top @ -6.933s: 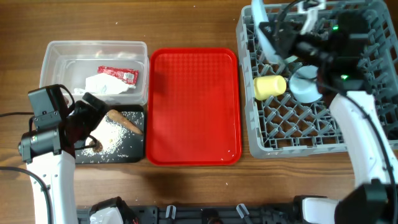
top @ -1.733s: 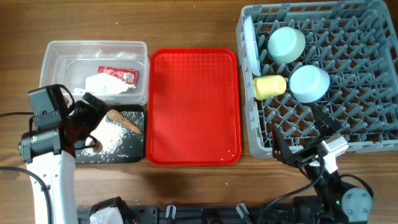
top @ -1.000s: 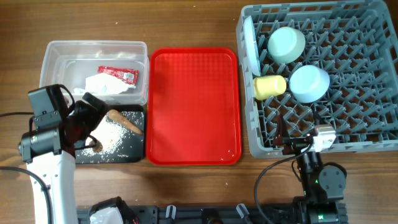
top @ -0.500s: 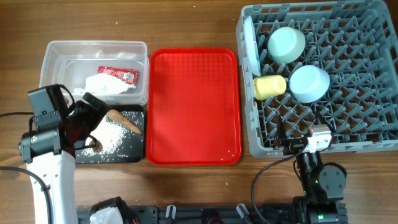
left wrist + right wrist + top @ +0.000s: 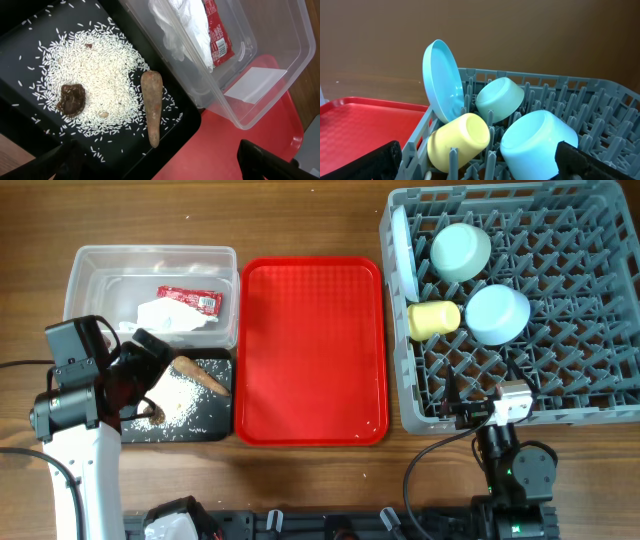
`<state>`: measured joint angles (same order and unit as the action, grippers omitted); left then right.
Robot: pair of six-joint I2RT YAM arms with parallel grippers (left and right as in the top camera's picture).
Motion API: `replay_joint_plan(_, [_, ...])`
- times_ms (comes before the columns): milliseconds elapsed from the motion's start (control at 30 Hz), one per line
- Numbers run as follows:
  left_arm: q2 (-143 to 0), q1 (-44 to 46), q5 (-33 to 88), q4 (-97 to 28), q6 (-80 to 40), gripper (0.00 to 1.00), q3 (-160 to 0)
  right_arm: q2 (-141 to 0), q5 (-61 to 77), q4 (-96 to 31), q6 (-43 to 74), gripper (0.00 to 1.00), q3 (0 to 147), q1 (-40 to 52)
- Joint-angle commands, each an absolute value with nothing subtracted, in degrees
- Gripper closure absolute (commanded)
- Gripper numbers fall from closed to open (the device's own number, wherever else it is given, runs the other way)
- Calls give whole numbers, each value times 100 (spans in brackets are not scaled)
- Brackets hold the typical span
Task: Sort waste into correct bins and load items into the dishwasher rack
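The grey dishwasher rack holds a pale green bowl, a light blue bowl, a yellow cup and a blue plate standing on edge. My right gripper is open at the rack's near edge, facing the cup and the blue bowl. The clear tub holds a red packet and white paper. The black tray holds rice and brown scraps. Above it my left gripper is open and empty.
A bare red serving tray lies between the bins and the rack. The right arm's base sits at the table's near edge below the rack. Wood table surrounds everything.
My right arm has pulled back from above the rack to its near edge, leaving both bowls inside. In the last second it has held still. The left arm has not moved.
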<state>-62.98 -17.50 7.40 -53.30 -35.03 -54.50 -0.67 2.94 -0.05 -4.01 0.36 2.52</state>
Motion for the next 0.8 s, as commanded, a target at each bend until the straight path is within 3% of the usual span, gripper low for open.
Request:
replay_joint_plan(0, [-6274, -1774, 768, -5317, -3538, 0, -5454, -21, 259, 12, -451, 0, 27, 237])
replay_joint_plan(100, [-5896, -1522, 766, -5321, -3538, 0, -5454, -21, 259, 12, -451, 0, 27, 237])
replay_joint_plan(233, [-4840, -307, 768, -5321, -3538, 0, -5454, -21, 261, 12, -449, 0, 27, 237])
replay_joint_plan(400, [-3356, 552, 768, -5389, -3538, 0, -5454, -21, 259, 12, -451, 0, 27, 237])
replay_joint_plan(700, [-1149, 663, 740, -5433, -3535, 0, -3913, -21, 259, 12, -451, 0, 27, 237])
replay_joint_plan(767, [-626, 663, 696, -4569, -3535, 0, -3083, -21, 261, 12, -451, 0, 27, 239])
